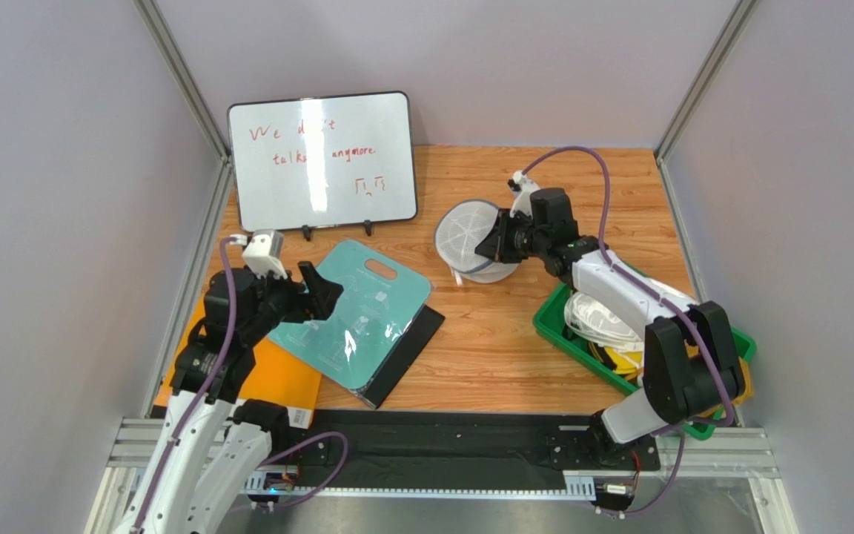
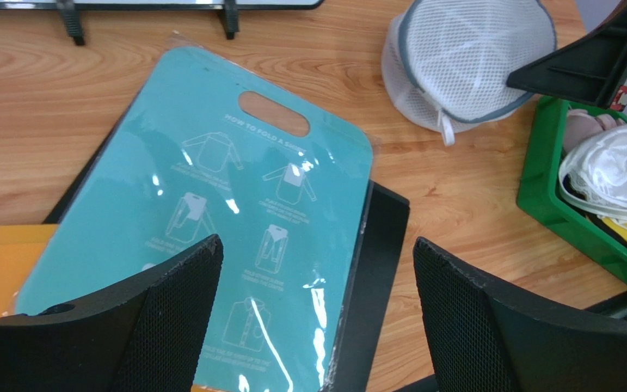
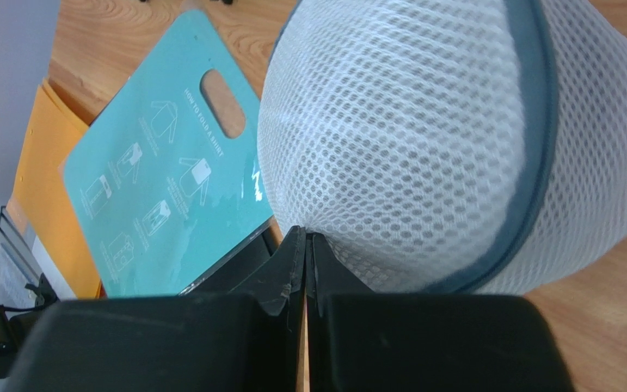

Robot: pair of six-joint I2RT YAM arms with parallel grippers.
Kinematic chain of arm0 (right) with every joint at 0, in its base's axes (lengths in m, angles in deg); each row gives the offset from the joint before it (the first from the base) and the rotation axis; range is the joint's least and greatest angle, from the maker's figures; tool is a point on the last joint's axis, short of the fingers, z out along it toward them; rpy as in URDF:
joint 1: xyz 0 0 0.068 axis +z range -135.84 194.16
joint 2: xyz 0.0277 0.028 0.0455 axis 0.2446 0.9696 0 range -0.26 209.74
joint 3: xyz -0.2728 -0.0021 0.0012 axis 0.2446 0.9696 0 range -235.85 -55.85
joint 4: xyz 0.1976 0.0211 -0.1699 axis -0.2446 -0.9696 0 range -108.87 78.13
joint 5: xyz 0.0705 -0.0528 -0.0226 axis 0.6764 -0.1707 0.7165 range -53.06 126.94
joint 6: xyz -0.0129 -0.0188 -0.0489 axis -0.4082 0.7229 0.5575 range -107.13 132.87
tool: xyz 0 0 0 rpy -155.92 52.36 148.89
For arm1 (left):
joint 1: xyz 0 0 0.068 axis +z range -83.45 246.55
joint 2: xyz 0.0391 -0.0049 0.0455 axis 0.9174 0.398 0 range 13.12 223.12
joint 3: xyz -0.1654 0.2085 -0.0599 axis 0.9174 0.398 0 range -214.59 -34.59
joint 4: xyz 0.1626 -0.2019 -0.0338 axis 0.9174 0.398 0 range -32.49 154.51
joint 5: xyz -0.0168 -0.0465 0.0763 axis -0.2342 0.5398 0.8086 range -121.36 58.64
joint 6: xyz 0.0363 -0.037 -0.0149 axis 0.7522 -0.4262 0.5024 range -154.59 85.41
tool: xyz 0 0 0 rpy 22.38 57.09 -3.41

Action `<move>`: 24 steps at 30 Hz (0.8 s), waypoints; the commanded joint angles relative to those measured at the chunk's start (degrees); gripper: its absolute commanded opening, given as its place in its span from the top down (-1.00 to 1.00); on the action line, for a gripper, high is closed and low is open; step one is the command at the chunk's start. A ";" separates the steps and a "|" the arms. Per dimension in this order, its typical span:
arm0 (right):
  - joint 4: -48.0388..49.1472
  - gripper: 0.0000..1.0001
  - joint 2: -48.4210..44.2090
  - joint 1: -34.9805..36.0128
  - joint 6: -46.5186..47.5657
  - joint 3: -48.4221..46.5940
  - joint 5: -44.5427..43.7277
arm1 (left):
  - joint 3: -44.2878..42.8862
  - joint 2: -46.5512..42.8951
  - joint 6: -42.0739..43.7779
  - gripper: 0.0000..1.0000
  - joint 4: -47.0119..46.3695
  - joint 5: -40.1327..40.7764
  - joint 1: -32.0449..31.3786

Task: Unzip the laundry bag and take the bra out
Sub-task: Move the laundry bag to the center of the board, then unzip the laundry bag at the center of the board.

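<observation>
The laundry bag [image 1: 472,243], a round white mesh pouch with a grey-blue zip rim, stands at the back middle of the table; it also fills the right wrist view [image 3: 423,139]. My right gripper [image 1: 497,246] is at its right side. The jaws are shut, and the tips [image 3: 305,237] pinch the mesh near the rim. Nothing pink shows through the mesh. A pinkish-beige bundle that looks like the bra [image 2: 584,124] lies in the green bin. My left gripper [image 1: 326,292] hovers open over the teal folding board [image 2: 210,196], far from the bag [image 2: 464,57].
A green bin [image 1: 560,328] with white cloth [image 2: 619,167] stands at the right, under my right arm. A whiteboard [image 1: 322,159] stands at the back left. The teal board rests on a black board [image 1: 404,358], and an orange sheet [image 1: 276,384] lies at the near left.
</observation>
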 commanded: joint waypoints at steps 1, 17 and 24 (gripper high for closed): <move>1.31 1.00 -6.35 4.08 -2.10 4.03 -1.80 | 1.79 3.53 -4.74 -0.82 -9.38 1.49 -5.62; 7.11 1.00 -25.24 10.42 -13.17 22.41 7.25 | 14.46 17.41 -19.94 -0.82 -39.97 0.43 -22.85; 4.38 1.00 -29.82 10.42 -12.74 24.61 6.28 | 14.02 30.06 -24.52 -0.69 -51.49 -1.59 -26.37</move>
